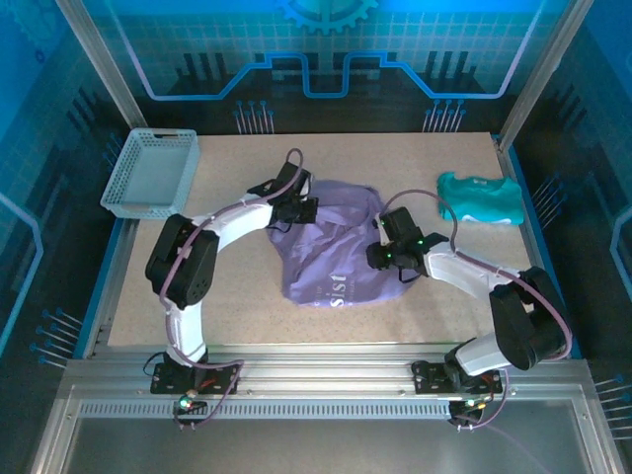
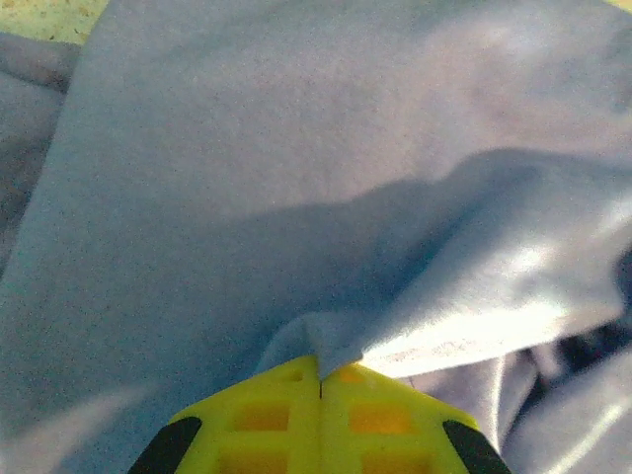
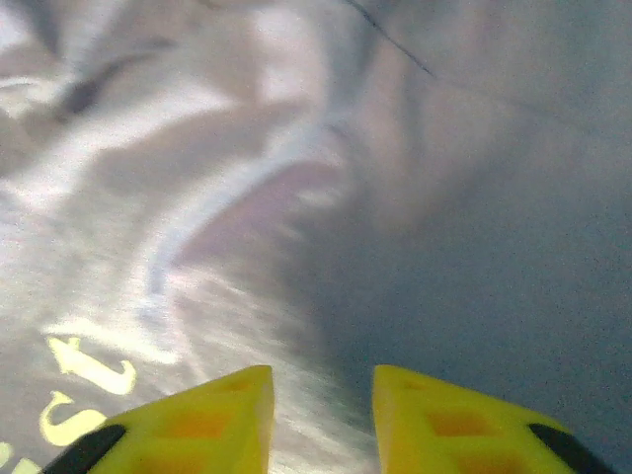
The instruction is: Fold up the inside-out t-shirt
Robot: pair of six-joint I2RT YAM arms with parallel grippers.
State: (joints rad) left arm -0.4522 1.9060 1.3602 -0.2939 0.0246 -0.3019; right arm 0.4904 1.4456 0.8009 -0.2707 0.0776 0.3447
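The inside-out t-shirt (image 1: 331,252) is found crumpled in the middle of the bench (image 1: 247,316), as a lavender heap and not spread flat. Its longer direction is seen to run from the far side toward the near side, with the pale lettering (image 1: 337,289) at the near edge. The heap is placed between the two arms, and on this relation the coming move is judged to depend. The cloth lies to the right of the left tool and to the left of the right tool, so it can be drawn open only when both sides are held.

The left tool (image 1: 302,208) is set at the far left corner of the heap. In the left wrist view its fingers are shown pressed together, and a small fold of the cloth is clamped at their tips. The right tool (image 1: 381,247) is set at the right border of the heap, about halfway along its length. In the right wrist view its fingers are apart, with cloth lying under the gap. No grip is seen there, so this side is judged as not yet taken. Neither arm is clearly the nearer one.

Further out, a teal garment (image 1: 481,197) is lying near the far right edge, apart from the shirt. A grey mesh basket (image 1: 150,173) is standing at the far left corner.
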